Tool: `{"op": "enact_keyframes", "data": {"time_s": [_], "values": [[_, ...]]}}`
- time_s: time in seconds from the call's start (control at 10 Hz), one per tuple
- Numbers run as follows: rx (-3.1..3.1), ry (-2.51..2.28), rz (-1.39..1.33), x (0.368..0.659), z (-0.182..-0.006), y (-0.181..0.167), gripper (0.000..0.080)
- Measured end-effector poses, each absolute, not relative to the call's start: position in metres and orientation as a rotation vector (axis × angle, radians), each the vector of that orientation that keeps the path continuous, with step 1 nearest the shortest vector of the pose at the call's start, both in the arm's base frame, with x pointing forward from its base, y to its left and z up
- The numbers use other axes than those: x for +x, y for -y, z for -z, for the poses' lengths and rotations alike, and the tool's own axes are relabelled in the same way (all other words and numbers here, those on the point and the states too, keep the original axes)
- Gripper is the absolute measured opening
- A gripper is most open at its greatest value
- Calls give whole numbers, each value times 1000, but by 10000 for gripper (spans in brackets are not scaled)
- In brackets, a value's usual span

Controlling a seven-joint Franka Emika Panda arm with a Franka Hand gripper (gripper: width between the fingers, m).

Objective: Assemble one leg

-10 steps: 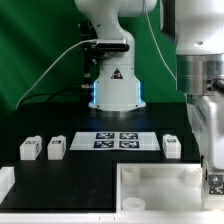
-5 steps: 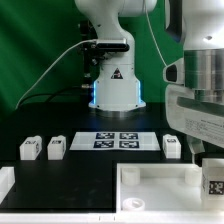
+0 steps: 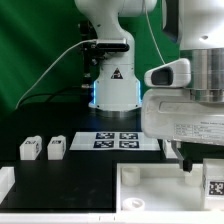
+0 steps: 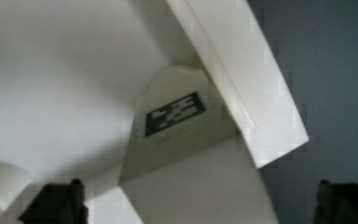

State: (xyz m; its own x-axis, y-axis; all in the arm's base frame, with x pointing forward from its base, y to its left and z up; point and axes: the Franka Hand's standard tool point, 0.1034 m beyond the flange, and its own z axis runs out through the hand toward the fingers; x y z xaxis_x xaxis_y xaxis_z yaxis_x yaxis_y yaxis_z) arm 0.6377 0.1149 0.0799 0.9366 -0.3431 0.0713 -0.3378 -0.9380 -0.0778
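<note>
One leg (image 3: 213, 185), a small white block with a black-and-white tag, sits at the right edge of the large white rimmed panel (image 3: 150, 188). In the wrist view this leg (image 4: 172, 130) lies against the panel's rim (image 4: 247, 90), and its body runs down between my two dark fingertips (image 4: 55, 202). My gripper (image 3: 188, 160) (image 4: 202, 204) is open, its jaws wide apart and clear of the leg. Two more legs (image 3: 30, 148) (image 3: 56, 148) stand on the black table at the exterior view's left.
The marker board (image 3: 122, 140) lies in front of the robot base (image 3: 115, 85). My big white hand (image 3: 185, 110) blocks the exterior view's right side. A white part (image 3: 5, 182) sits at the near left edge.
My hand has swung from the exterior view's right edge toward its left and tilted, now hiding the leg that stood right of the marker board. The leg on the panel has stayed put.
</note>
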Motion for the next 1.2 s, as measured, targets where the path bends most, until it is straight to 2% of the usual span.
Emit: {"op": "enact_keyframes", "data": {"time_s": [0.2, 0.4, 0.6, 0.7, 0.8, 0.9, 1.2], "values": [[-3088, -177, 143, 638, -81, -114, 649], [-3084, -230, 140, 638, -80, -114, 649], [-3072, -331, 137, 638, -80, -114, 391], [-3048, -466, 132, 638, -80, -114, 391], [-2993, -712, 123, 637, -79, -114, 290], [-2975, -785, 121, 637, -79, -113, 290], [-2641, -1579, 36, 637, -78, -107, 290]]}}
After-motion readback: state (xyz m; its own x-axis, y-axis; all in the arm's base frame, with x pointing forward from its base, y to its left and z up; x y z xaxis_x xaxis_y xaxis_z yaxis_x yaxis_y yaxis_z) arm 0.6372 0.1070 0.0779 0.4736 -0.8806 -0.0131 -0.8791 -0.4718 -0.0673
